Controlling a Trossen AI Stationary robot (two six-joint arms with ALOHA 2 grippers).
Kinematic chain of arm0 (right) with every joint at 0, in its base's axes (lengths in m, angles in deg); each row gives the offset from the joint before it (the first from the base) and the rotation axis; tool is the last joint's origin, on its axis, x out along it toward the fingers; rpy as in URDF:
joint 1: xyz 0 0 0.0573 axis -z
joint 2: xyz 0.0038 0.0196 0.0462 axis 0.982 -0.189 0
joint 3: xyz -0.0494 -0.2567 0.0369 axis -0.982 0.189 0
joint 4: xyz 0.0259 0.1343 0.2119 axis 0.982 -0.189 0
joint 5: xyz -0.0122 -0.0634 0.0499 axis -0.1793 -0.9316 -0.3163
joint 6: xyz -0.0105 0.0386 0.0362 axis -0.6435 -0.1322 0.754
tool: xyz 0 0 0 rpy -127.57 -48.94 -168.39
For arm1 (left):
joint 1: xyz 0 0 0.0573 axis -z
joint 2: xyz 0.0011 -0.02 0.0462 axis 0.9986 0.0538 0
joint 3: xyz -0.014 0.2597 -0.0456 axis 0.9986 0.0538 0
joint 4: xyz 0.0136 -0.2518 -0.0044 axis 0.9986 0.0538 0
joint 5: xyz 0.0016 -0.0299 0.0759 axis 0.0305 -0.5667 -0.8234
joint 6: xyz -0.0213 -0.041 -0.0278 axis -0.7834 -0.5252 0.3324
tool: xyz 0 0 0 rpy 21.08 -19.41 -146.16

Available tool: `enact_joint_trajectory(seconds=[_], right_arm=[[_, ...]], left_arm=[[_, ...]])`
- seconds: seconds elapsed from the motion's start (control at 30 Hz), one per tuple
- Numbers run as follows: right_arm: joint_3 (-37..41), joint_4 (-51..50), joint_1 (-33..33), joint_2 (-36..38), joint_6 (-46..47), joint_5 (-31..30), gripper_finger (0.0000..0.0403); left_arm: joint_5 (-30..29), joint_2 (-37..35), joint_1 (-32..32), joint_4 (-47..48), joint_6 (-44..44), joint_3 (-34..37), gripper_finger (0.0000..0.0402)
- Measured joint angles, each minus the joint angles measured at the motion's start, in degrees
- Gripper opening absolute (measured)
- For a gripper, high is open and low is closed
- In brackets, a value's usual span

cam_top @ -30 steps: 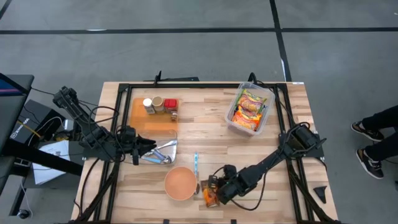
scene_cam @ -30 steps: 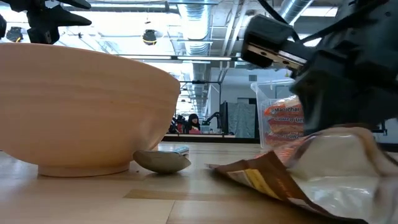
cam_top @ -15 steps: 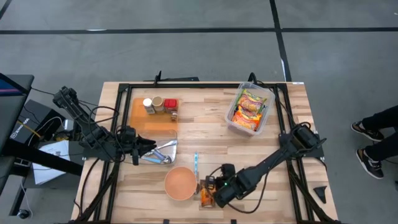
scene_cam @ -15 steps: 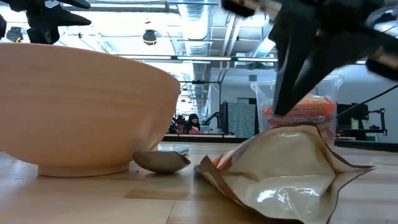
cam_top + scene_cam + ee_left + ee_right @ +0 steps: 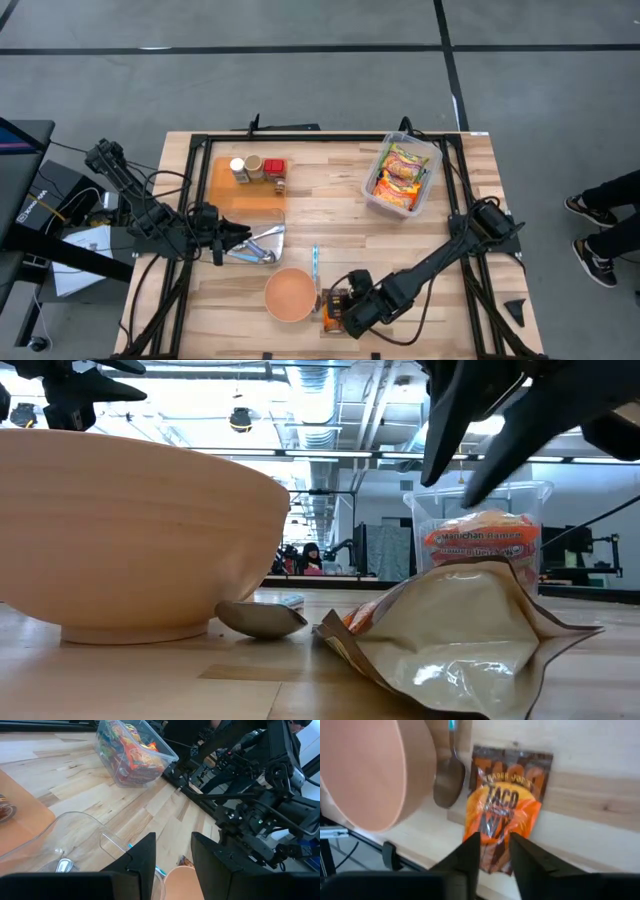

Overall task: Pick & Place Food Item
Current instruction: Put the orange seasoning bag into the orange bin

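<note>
The food item, a brown and orange taco packet [image 5: 501, 810], lay flat on the wooden table [image 5: 330, 210] near its front edge, just beside the pink bowl [image 5: 290, 294] and next to a spoon [image 5: 448, 779] that rested between the two. The right gripper [image 5: 494, 851] hung directly above the packet; its fingers [image 5: 470, 854] were a little apart, with the packet visible in the gap, and in the low view they stood clear over the bag, not touching it. The left gripper [image 5: 172, 857] waited at the left side of the table, close to a clear container of utensils; its fingers were slightly spread and held nothing. Behind it an orange tray [image 5: 222, 190] carried some small jars. Near the far right corner a clear plastic tub [image 5: 402, 176] was filled with colourful packets. At the right border of the high view, a person's legs and shoes [image 5: 600, 262] were seen on the floor.
</note>
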Motion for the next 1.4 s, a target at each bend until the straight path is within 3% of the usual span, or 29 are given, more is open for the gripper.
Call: enact_joint_trajectory(seconds=[0.2, 0.4, 0.73, 1.13, 1.27, 1.4], right_arm=[[0.3, 2.1, 0.7, 0.0, 0.0, 4.4, 0.0176], [1.5, 3.0, 1.0, 0.0, 1.5, 6.4, 0.0199], [1.7, 6.7, 0.4, -1.9, 2.9, 7.7, 0.0161], [1.5, 14.8, 0.9, -8.0, 4.5, 11.2, 0.0155], [1.4, 14.4, 0.9, -8.2, 4.3, 11.1, 0.0120], [1.4, 13.5, 0.8, -8.2, 4.1, 10.7, 0.0058]], left_arm=[[0.0, 0.0, 0.0, 0.0, 0.0, 0.0, 0.0118], [0.0, 0.0, 0.0, 0.0, 0.0, 0.0, 0.0118], [0.5, 0.0, 0.0, 0.0, 0.0, 0.0, 0.0118], [0.5, 0.0, 0.0, 0.2, 0.0, 0.0, 0.0118], [1.0, 0.0, 0.0, 0.3, 0.0, 0.0, 0.0118], [1.0, 0.0, 0.0, 0.5, 0.1, 0.0, 0.0118]])
